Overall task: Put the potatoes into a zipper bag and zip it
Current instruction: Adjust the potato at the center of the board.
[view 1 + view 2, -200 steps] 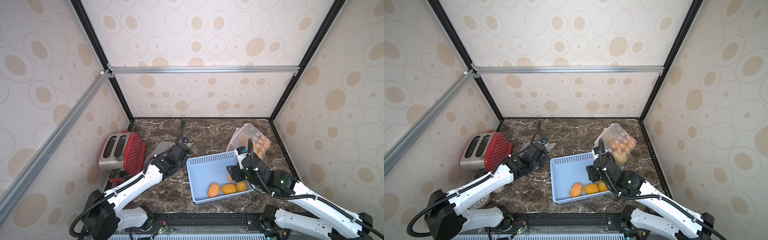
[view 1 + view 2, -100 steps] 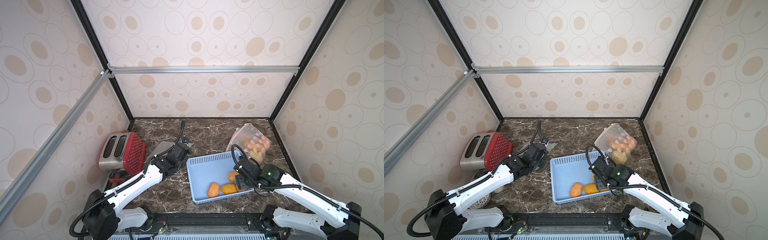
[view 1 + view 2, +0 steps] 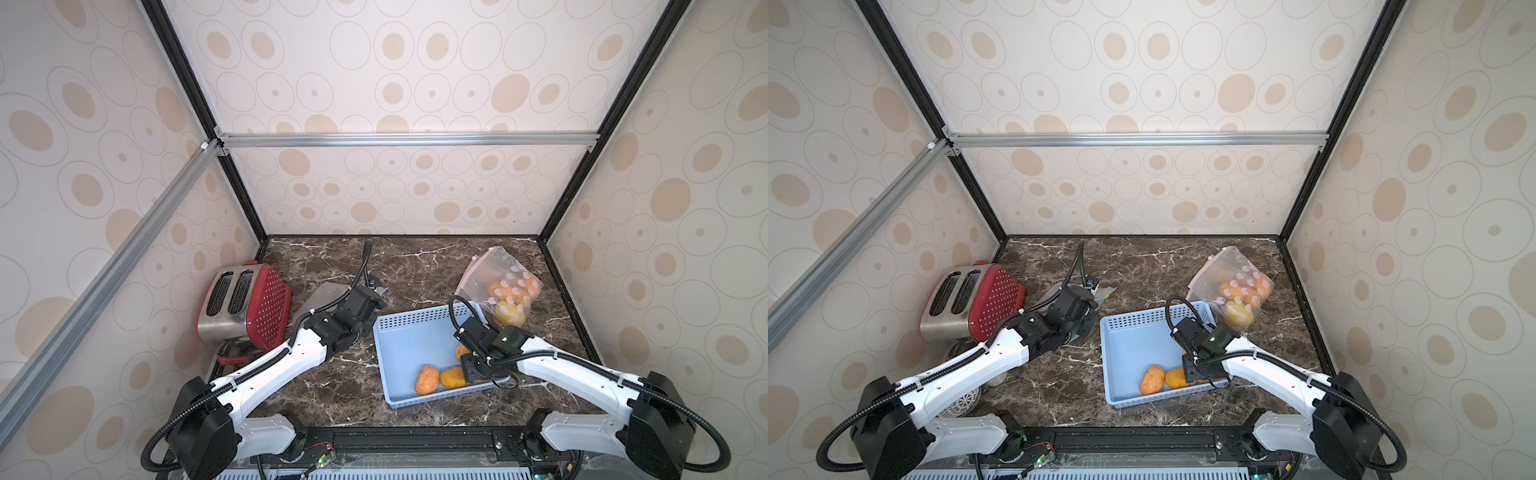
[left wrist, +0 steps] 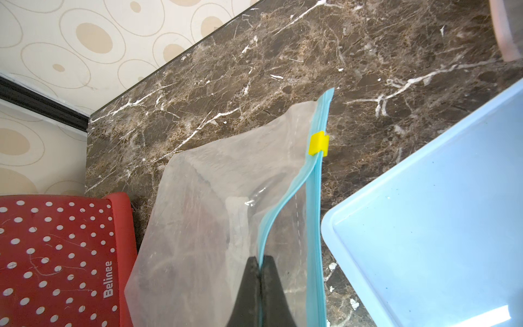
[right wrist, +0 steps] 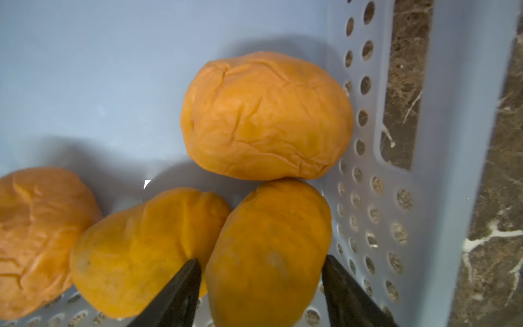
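Several wrinkly orange potatoes lie in the near right corner of the blue basket. My right gripper is down in that corner, open, one finger on each side of a potato that rests against the perforated wall. In a top view the right gripper covers part of the potatoes. My left gripper is shut on the blue zip rim of an empty clear zipper bag, left of the basket. The bag's yellow slider sits partway along the rim.
A second clear bag holding potatoes leans at the back right, beyond the basket. A red toaster stands at the left, close to the held bag. A white perforated object sits at the front left. Walls enclose the marble table.
My right arm has swung back from the basket's far right toward its near right corner and lowered over the potatoes. The left arm and its bag have not moved.
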`<move>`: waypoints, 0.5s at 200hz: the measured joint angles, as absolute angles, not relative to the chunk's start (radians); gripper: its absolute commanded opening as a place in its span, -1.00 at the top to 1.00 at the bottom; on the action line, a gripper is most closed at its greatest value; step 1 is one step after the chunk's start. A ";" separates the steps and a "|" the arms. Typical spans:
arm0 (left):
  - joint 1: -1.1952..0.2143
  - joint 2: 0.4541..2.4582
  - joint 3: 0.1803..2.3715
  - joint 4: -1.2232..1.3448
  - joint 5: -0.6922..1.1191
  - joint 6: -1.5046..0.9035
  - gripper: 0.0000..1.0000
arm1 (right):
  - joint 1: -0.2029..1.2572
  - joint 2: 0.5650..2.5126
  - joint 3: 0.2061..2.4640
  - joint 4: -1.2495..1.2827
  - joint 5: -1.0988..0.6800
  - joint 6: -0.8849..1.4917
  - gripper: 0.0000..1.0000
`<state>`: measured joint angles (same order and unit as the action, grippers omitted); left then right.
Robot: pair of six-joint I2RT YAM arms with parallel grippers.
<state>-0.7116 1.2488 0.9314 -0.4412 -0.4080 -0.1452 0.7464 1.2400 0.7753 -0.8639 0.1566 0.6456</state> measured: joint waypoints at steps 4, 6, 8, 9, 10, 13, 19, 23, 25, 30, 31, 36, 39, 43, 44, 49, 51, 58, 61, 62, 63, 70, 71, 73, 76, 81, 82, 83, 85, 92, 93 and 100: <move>-0.712 1.250 0.931 -0.441 -0.408 -0.145 1.00 | 0.741 1.253 0.783 -0.857 0.156 0.645 -0.37; -0.712 1.250 0.931 -0.441 -0.408 -0.145 1.00 | 0.738 1.259 0.787 -0.853 0.156 0.645 -0.36; -0.712 1.251 0.931 -0.441 -0.408 -0.145 1.00 | 0.737 1.262 0.791 -0.850 0.156 0.645 -0.36; -0.712 1.251 0.931 -0.441 -0.408 -0.145 1.00 | 0.735 1.269 0.795 -0.848 0.157 0.645 -0.37; -0.712 1.251 0.931 -0.441 -0.408 -0.145 1.00 | 0.735 1.272 0.797 -0.847 0.157 0.645 -0.37; -0.712 1.252 0.931 -0.441 -0.408 -0.145 1.00 | 0.732 1.282 0.804 -0.842 0.156 0.645 -0.37; -0.712 1.254 0.931 -0.442 -0.407 -0.145 1.00 | 0.728 1.312 0.825 -0.833 0.158 0.643 -0.37; -0.712 1.255 0.931 -0.442 -0.408 -0.145 1.00 | 0.728 1.335 0.842 -0.828 0.161 0.642 -0.36; -0.712 1.256 0.931 -0.442 -0.407 -0.145 1.00 | 0.728 1.343 0.849 -0.825 0.162 0.641 -0.37; -0.712 1.256 0.931 -0.441 -0.407 -0.145 1.00 | 0.726 1.371 0.871 -0.816 0.165 0.638 -0.36; -0.712 1.256 0.931 -0.442 -0.407 -0.145 1.00 | 0.726 1.380 0.877 -0.813 0.165 0.637 -0.36; -0.712 1.256 0.930 -0.441 -0.408 -0.145 1.00 | 0.725 1.411 0.902 -0.797 0.163 0.633 -0.36; -0.712 1.256 0.929 -0.441 -0.407 -0.145 1.00 | 0.725 1.427 0.916 -0.785 0.158 0.632 -0.36; -0.712 1.256 0.929 -0.442 -0.408 -0.145 1.00 | 0.725 1.456 0.936 -0.763 0.147 0.627 -0.36; -0.712 1.256 0.929 -0.442 -0.408 -0.145 1.00 | 0.725 1.460 0.939 -0.760 0.146 0.627 -0.36; -0.712 1.256 0.928 -0.441 -0.408 -0.145 1.00 | 0.726 1.495 0.964 -0.739 0.140 0.621 -0.35; -0.712 1.256 0.927 -0.441 -0.408 -0.145 1.00 | 0.727 1.509 0.974 -0.733 0.137 0.619 -0.34; -0.712 1.256 0.926 -0.441 -0.408 -0.145 1.00 | 0.727 1.552 1.006 -0.712 0.122 0.616 -0.34; -0.712 1.256 0.925 -0.441 -0.408 -0.145 1.00 | 0.726 1.573 1.020 -0.702 0.109 0.615 -0.34; -0.712 1.256 0.925 -0.442 -0.408 -0.145 1.00 | 0.726 1.576 1.023 -0.701 0.108 0.614 -0.34; -0.712 1.256 0.925 -0.442 -0.408 -0.145 1.00 | 0.727 1.584 1.027 -0.698 0.104 0.611 -0.34; -0.712 1.256 0.924 -0.442 -0.408 -0.145 1.00 | 0.728 1.620 1.048 -0.687 0.088 0.605 -0.35; -0.712 1.256 0.924 -0.442 -0.408 -0.145 1.00 | 0.729 1.624 1.051 -0.687 0.086 0.603 -0.35; -0.712 1.256 0.924 -0.442 -0.408 -0.145 1.00 | 0.729 1.633 1.057 -0.685 0.081 0.602 -0.36; -0.712 1.256 0.924 -0.442 -0.408 -0.145 1.00 | 0.729 1.646 1.066 -0.684 0.075 0.600 -0.37; -0.712 1.256 0.924 -0.442 -0.408 -0.145 1.00 | 0.729 1.663 1.079 -0.684 0.067 0.594 -0.39; -0.712 1.256 0.924 -0.442 -0.408 -0.145 1.00 | 0.729 1.667 1.083 -0.683 0.065 0.593 -0.39; -0.712 1.256 0.924 -0.442 -0.408 -0.145 1.00 | 0.729 1.669 1.085 -0.684 0.063 0.592 -0.39; -0.712 1.256 0.924 -0.442 -0.408 -0.145 1.00 | 0.730 1.674 1.091 -0.684 0.059 0.587 -0.40; -0.712 1.256 0.924 -0.442 -0.408 -0.145 1.00 | 0.730 1.682 1.105 -0.685 0.052 0.575 -0.42; -0.712 1.256 0.924 -0.442 -0.408 -0.145 1.00 | 0.730 1.683 1.108 -0.685 0.051 0.572 -0.42; -0.712 1.256 0.924 -0.442 -0.408 -0.145 1.00 | 0.730 1.682 1.122 -0.686 0.047 0.558 -0.44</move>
